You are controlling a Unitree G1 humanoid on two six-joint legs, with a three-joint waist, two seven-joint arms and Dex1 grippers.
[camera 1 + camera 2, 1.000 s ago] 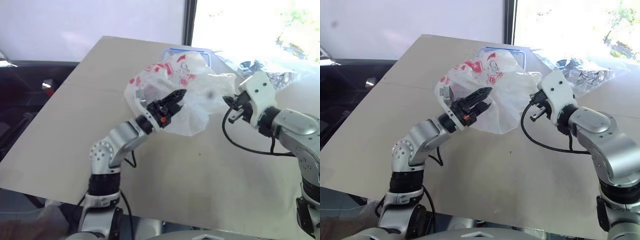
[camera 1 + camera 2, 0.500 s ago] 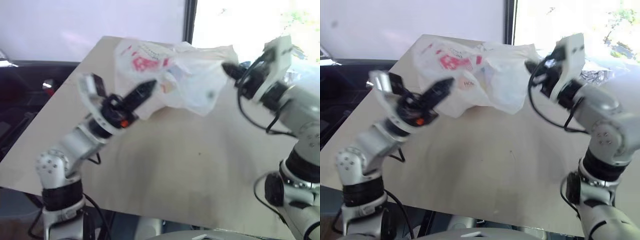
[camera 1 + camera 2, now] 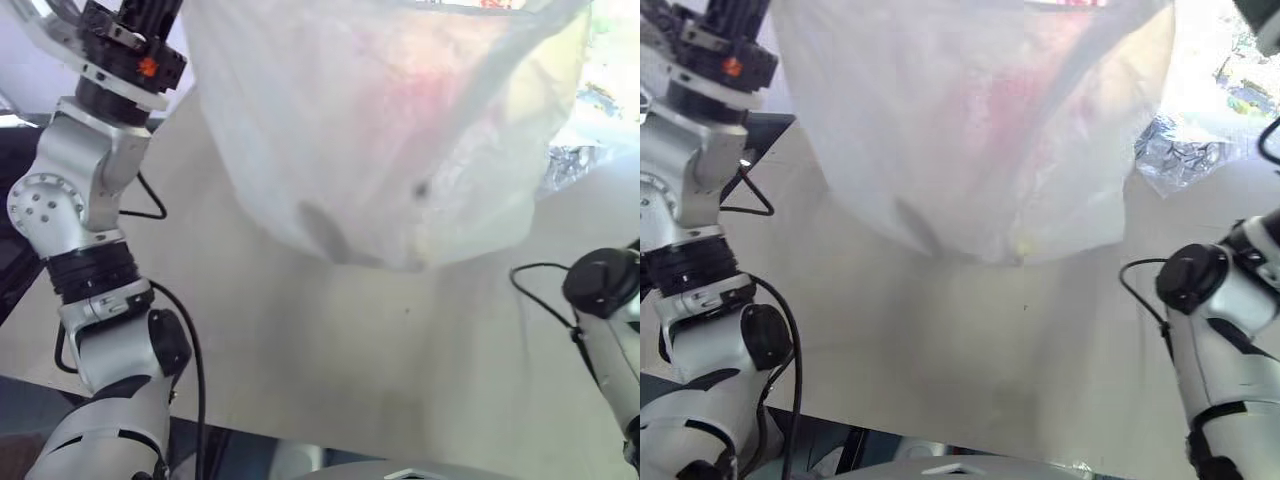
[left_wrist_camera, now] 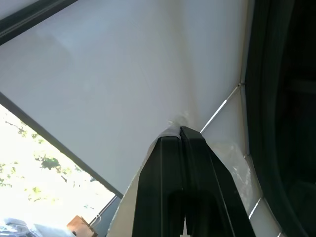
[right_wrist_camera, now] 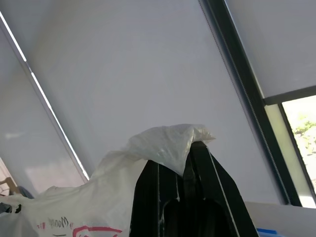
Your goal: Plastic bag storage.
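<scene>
Bag (image 3: 390,140) hung spread above table (image 3: 330,350), pinched by my left gripper (image 4: 179,132) and right gripper (image 5: 190,148), both clamped on thin edges. Risk: film could slip or tear if pulled wider.

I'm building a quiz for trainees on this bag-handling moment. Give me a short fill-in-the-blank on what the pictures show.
1. Both grippers are ____ on the plastic bag.
2. The bag hangs above the ____, not resting on it.
3. In its wrist view, the right gripper pinches a bunched ____ fold.
4. Crinkled plastic wrap lies on the robot's ____ side.

Missing words: shut; table; white; right
</scene>
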